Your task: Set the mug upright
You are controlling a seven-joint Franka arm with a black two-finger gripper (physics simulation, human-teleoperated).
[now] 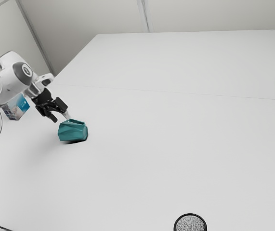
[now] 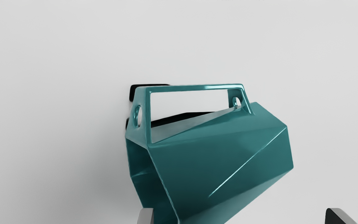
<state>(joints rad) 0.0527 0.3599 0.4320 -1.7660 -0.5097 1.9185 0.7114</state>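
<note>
Fingertip (image 2: 145,217) by mug's (image 2: 216,149) mouth (image 2: 141,161), wrist view

The teal, faceted mug (image 2: 222,155) lies on its side on the white table (image 1: 176,159), angular handle (image 2: 197,87) pierced with holes.

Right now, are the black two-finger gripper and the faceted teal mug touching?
Cannot tell. In the wrist view, one finger of the gripper overlaps the mug; in the exterior view, a fingertip meets the mug's outline. Neither plainly shows contact or a gap.
</note>
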